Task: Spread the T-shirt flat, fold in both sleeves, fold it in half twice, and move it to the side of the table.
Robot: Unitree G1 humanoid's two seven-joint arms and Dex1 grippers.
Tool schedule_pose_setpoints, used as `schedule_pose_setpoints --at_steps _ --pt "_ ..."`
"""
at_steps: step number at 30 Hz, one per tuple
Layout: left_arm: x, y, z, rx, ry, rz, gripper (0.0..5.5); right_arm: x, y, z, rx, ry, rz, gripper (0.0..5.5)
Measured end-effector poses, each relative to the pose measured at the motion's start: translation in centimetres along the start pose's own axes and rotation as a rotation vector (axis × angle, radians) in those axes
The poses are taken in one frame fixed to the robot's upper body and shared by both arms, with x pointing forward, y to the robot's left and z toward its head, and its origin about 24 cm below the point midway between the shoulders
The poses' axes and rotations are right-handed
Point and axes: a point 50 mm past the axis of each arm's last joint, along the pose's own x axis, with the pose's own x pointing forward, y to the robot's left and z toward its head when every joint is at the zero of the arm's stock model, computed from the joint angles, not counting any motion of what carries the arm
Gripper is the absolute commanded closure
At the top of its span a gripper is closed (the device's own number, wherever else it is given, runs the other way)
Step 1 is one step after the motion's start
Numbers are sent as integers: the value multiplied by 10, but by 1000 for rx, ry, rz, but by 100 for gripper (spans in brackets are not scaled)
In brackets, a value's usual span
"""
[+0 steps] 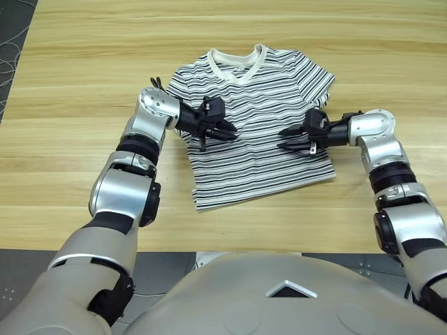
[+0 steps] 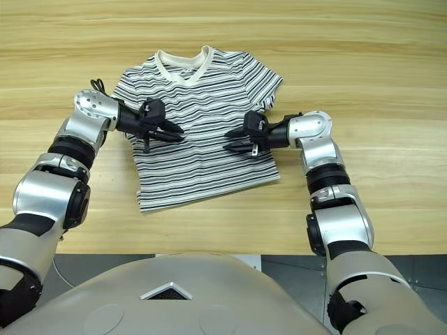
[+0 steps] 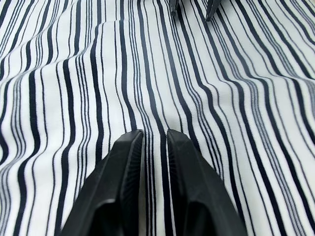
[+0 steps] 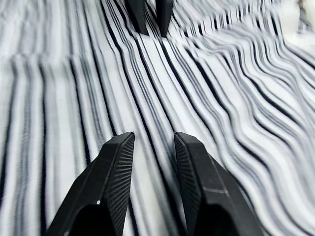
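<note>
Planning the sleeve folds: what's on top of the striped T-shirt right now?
The black left pincer and right pincer are over the black-and-white striped T-shirt; no other item lies on it. The wooden tabletop beneath it is covered.

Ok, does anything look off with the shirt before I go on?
The black-and-white striped T-shirt lies askew on the light wooden table: its hem slants against the table's front edge. The cloth ripples in soft wrinkles near the right gripper. No damage shows.
</note>
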Motion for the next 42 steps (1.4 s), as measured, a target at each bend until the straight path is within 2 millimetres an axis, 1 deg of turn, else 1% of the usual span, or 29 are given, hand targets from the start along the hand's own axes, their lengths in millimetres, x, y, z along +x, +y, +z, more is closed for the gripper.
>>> schedule_pose_setpoints --at_steps 2,5,6,8,9,10,12,13,16,19,21,22,23,24,25,26,27,28,29,30,31,32,33,34,36,37,38,39,42 --pt "2 2 0 7 17 52 457 6 -11 5 -37 51 -107 402" --pt "3 10 1 13 43 170 457 23 -19 11 -66 81 -229 402" --pt "4 14 2 22 60 231 457 29 -22 14 -72 87 -287 402" --pt "4 21 4 25 79 334 457 37 -23 19 -64 57 -334 402" --pt "4 27 4 13 86 430 457 40 -23 22 -50 29 -354 402" --pt "3 32 4 7 102 521 457 39 -25 26 -30 -21 -381 402" --pt "1 36 3 -10 128 610 457 33 -31 32 -18 -78 -421 402" --pt "1 37 3 -11 135 643 457 29 -33 32 -24 -78 -433 402" --pt "1 38 1 -9 148 691 457 16 -39 26 -36 -36 -492 402" --pt "1 40 1 6 166 712 457 15 -42 13 -68 79 -618 402" --pt "1 40 1 5 167 718 457 16 -44 11 -61 93 -658 402" --pt "1 40 1 4 167 721 457 17 -44 13 -36 58 -640 402" --pt "2 40 1 5 167 722 457 16 -43 19 -6 -16 -598 402" --pt "2 40 1 6 168 722 457 12 -44 23 16 -66 -574 402" --pt "2 40 2 9 168 722 457 2 -47 30 31 -148 -529 402" --pt "2 40 2 9 166 724 457 -9 -48 33 42 -205 -494 402" --pt "3 40 2 9 164 723 457 -25 -49 35 45 -263 -468 402" --pt "3 40 2 7 163 723 457 -48 -51 34 37 -298 -462 402" --pt "3 40 2 6 163 724 457 -78 -54 35 18 -328 -483 402" --pt "3 40 2 4 166 725 457 -98 -56 37 1 -355 -506 402" --pt "2 40 1 2 168 726 457 -109 -57 39 -2 -372 -521 402" --pt "2 40 1 1 168 726 457 -124 -59 42 -4 -398 -558 402" --pt "2 40 1 2 167 726 457 -135 -60 42 -17 -368 -594 402" --pt "3 40 1 2 166 725 457 -141 -61 40 -35 -313 -630 402" --pt "3 39 1 0 164 724 457 -151 -60 24 -63 -117 -677 402" --pt "2 39 1 -1 163 723 457 -147 -54 11 -63 -28 -659 402" --pt "2 40 1 -3 163 724 457 -140 -50 3 -66 29 -630 402" --pt "2 40 1 -4 163 725 457 -128 -44 -5 -61 68 -590 402" --pt "2 40 1 -4 161 724 457 -92 -36 -5 -83 59 -481 402"
